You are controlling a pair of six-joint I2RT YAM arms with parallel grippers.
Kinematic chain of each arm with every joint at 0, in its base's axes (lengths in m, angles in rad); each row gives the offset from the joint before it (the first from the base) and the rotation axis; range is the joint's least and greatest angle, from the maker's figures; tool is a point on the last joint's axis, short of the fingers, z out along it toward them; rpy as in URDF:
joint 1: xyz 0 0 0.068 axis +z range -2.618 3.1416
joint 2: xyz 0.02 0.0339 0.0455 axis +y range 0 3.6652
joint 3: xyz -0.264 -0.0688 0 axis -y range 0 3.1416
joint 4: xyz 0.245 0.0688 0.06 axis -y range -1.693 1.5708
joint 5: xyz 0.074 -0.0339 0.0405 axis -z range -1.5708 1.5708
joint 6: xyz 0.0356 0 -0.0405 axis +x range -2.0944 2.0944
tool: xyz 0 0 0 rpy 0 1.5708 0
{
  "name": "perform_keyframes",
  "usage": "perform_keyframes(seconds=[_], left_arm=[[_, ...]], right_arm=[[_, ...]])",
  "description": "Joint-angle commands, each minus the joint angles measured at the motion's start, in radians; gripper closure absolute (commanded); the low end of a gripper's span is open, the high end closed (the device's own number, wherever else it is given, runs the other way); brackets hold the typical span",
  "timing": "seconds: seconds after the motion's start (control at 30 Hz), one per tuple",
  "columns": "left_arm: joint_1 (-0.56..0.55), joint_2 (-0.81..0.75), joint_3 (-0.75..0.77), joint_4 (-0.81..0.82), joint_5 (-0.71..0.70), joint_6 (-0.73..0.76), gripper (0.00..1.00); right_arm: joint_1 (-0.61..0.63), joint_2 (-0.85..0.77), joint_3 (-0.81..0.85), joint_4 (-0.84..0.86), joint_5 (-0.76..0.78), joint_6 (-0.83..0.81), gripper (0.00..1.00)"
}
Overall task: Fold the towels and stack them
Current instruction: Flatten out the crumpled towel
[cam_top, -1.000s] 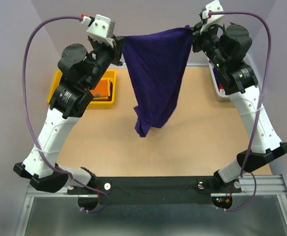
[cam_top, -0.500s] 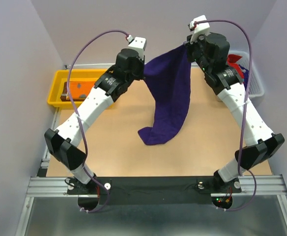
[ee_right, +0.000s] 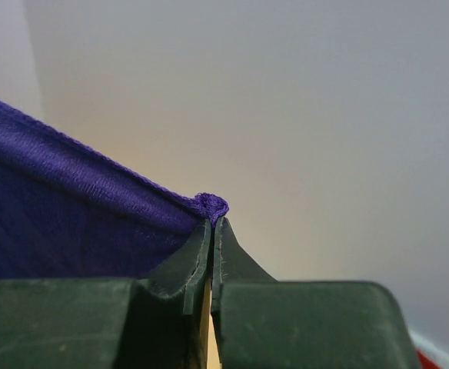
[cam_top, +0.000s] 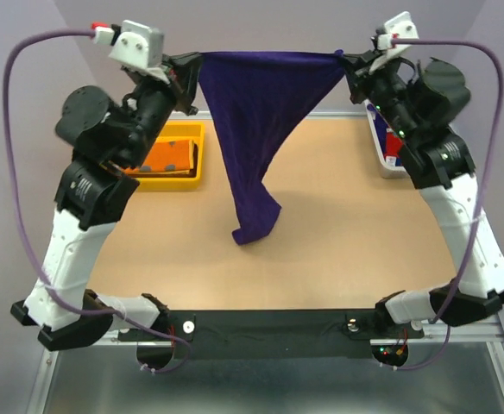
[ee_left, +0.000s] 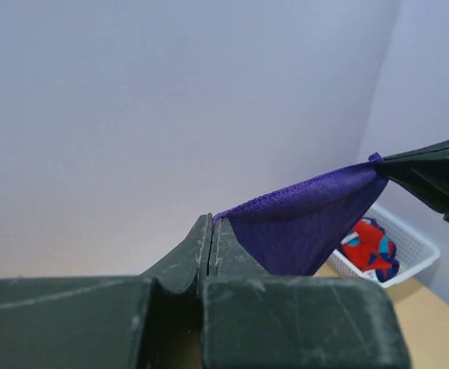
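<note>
1. Hanging high above the table point(cam_top: 355, 233), the purple towel point(cam_top: 252, 112) is strung by its top edge between the two arms. That edge runs left to right, taut and nearly level.
2. Below the edge the cloth narrows into a drooping tail over the middle of the table. Whether the tip touches the surface, I cannot tell.
3. The left gripper point(cam_top: 197, 62) has its fingers pressed together on the towel's left top corner. In its wrist view the cloth comes out right at the tips.
4. The right gripper point(cam_top: 345, 59) is pinched on the right top corner, with a small nub of hem poking above the tips.
5. Here's the relation that counts: the towel lies between the grippers and below them, each arm owning one corner, neither nearer. To lay it flat, I'd judge both should descend together with the edge stretched.
6. Off to the left, the yellow tray point(cam_top: 202, 155) holds an orange towel point(cam_top: 170, 157). On the right, the white basket point(ee_left: 413, 244) holds a red-and-teal towel point(ee_left: 370, 250). Both are well apart from the hanging cloth.
</note>
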Motion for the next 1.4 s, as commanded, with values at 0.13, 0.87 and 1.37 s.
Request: perform_keyframes(seconds=[0.13,0.87,1.37], left_arm=[[0.009,-0.189,-0.109,0.071,0.186,0.072,1.00],[0.009,-0.283,-0.154,0.203,0.251,-0.025,1.00],[0.135,0.185,-0.079,0.377,-0.102,0.077,1.00]], right_arm=[[-0.015,-0.204,-0.044,0.052,-0.198,-0.014,0.99],[-0.015,-0.213,0.078,0.086,-0.228,0.052,0.99],[-0.036,0.198,0.063,0.255,0.130,-0.146,0.99]])
